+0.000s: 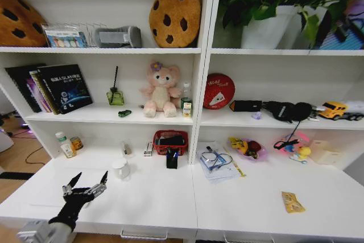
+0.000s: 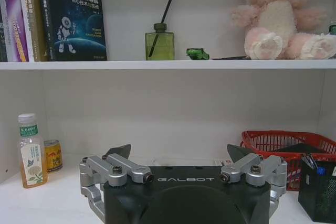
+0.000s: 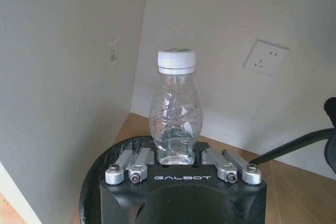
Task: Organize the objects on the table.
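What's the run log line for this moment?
left gripper: open, over table near mug | right gripper: opening around clear bottle | yellow packet: on table

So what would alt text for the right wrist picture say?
The right gripper is opening around a clear plastic bottle with a white cap, upright over a dark bin, with a white wall and socket behind.
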Available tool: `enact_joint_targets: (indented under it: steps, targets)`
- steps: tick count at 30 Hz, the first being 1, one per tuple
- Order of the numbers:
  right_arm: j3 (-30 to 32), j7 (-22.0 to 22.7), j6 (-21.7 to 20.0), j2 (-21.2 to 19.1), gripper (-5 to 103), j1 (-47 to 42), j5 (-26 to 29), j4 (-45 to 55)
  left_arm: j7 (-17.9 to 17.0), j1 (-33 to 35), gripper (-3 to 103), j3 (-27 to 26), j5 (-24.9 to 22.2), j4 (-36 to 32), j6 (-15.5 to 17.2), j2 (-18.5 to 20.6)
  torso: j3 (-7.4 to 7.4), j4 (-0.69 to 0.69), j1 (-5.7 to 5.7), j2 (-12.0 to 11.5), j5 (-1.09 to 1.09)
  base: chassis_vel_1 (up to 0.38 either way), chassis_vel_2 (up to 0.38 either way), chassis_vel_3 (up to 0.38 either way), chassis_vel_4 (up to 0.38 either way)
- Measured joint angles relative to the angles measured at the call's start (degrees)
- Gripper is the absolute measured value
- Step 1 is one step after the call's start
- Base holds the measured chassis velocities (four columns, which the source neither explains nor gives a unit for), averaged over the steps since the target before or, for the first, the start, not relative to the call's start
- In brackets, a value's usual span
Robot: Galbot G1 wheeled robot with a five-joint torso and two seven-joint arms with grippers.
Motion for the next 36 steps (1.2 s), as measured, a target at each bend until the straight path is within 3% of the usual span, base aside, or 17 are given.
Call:
enact_joint_targets:
  steps: [6,10,11,15,16,20,24,28,36]
  targets:
    - [0.0,1.0,0.9,-0.3,63,0.4,-0.9,-0.8,0.0,0.0,100,0.0,0.0,0.0,0.0,0.0,0.00,0.00,0.00,0.0,-0.01,0.000,0.000,0.000,0.000]
    - [0.0,1.1,0.9,-0.6,68,0.3,-0.5,-0.8,0.0,0.0,100,0.0,0.0,0.0,0.0,0.0,0.00,0.00,0.00,0.0,0.00,0.000,0.000,0.000,0.000]
    - [0.0,1.2,0.9,-0.8,79,0.3,-0.1,-0.8,0.0,0.0,100,0.0,0.0,0.0,0.0,0.0,0.00,0.00,0.00,0.0,0.00,0.000,0.000,0.000,0.000]
    - [-0.2,1.5,0.9,-0.9,89,-0.2,1.0,-0.4,0.0,0.0,100,0.0,0.0,0.0,0.0,0.0,0.00,0.00,0.00,0.0,0.00,0.000,0.000,0.000,0.000]
    - [-0.7,2.0,-0.1,-1.0,98,-1.5,3.8,1.1,0.0,0.0,100,0.0,0.0,0.0,0.0,0.0,0.00,0.01,0.00,0.0,0.00,0.000,0.000,0.000,0.000]
    - [-1.3,2.5,-3.0,-0.7,100,-6.6,9.0,4.4,0.0,0.0,100,0.0,0.0,0.0,0.0,0.0,0.00,-0.01,0.00,0.0,0.00,0.000,0.000,0.000,0.000]
    - [-1.2,2.5,-3.5,-0.7,100,-9.9,10.0,5.9,0.0,0.0,100,0.0,0.0,0.0,0.0,0.0,0.00,0.00,0.00,0.0,0.01,0.000,0.000,0.000,0.000]
    - [-1.4,1.5,-6.0,-2.5,100,-20.6,12.0,14.8,0.0,0.0,100,0.0,0.0,0.0,0.0,0.0,-0.01,-0.02,-0.01,0.0,-0.02,0.000,0.000,0.000,0.000]
    - [-0.5,3.0,-4.4,-2.9,100,-26.7,11.7,21.7,0.0,0.0,100,0.0,0.0,0.0,0.0,0.0,-0.01,0.01,0.00,0.0,0.00,0.000,0.000,0.000,0.000]
